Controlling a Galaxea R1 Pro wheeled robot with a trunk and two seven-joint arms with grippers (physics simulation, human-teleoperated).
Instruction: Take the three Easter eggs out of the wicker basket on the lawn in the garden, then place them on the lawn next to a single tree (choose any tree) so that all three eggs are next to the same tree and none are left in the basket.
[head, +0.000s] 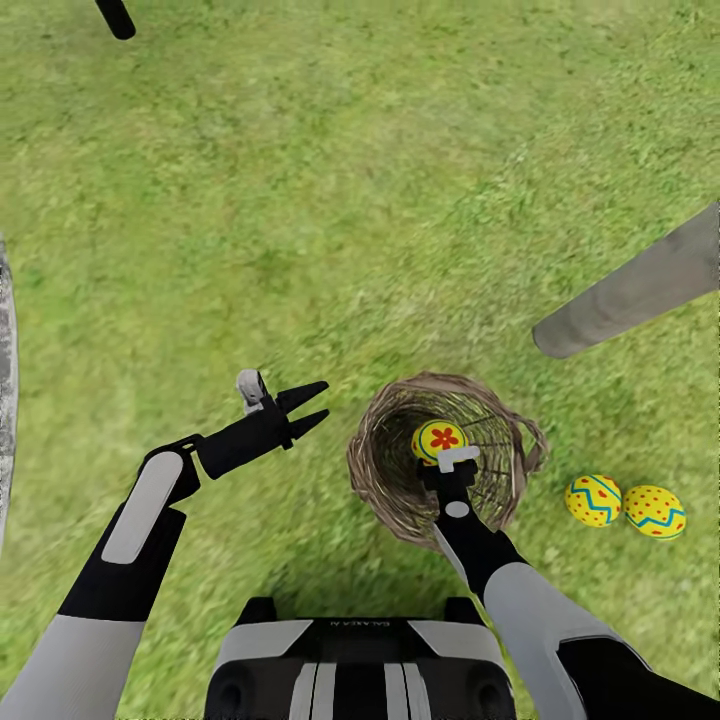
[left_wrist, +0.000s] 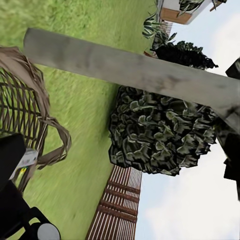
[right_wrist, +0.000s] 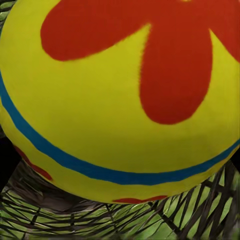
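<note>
The right hand (head: 447, 452) reaches into the basket (head: 385, 470) and grips the flower egg (head: 438, 438) at its mouth. Two eggs (head: 593, 500) (head: 655, 511) lie touching on the lawn (head: 300, 200) beside the basket, near the trunk (head: 640, 290). The left hand (head: 312, 405) hovers wide open, empty.

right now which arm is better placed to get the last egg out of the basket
Right. The right gripper is at the wicker basket, right by the flower-marked egg, which looms large in its wrist view. The left gripper hangs open over the lawn beside the basket.
</note>
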